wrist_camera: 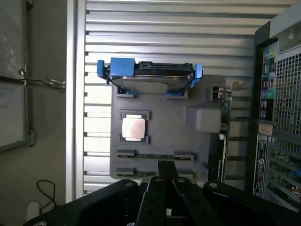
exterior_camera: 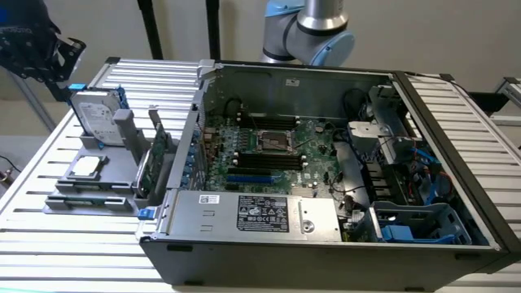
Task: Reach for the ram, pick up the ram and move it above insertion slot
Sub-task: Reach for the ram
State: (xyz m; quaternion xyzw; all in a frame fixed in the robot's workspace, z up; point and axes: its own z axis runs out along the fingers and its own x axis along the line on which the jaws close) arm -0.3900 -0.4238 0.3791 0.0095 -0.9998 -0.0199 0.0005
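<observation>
The gripper is hanging above a gray tray, its black fingers drawn together and gripping nothing. In the wrist view the tips are overlapping the tray's end farthest from the drive, just beside the ram but not touching it.

The ram is resting untouched in the tray, standing on its long edge between two small gray clips. From above it is showing as a long, very thin dark-green strip, and its chips cannot be made out from this angle. A second pair of clips is sitting just past it, partly covered by the fingertips.

Further along the tray a square CPU with a pale metal lid is lying flat in its own frame. Beyond that a drive with blue rails is standing upright at the far end. A green card is standing on edge along the tray's side nearest the case.

The tray is sitting on a slatted table, at the exterior view's left of the open case. Inside the case the board is lying flat, with dark slots well apart from the ram. The arm is showing behind the case
</observation>
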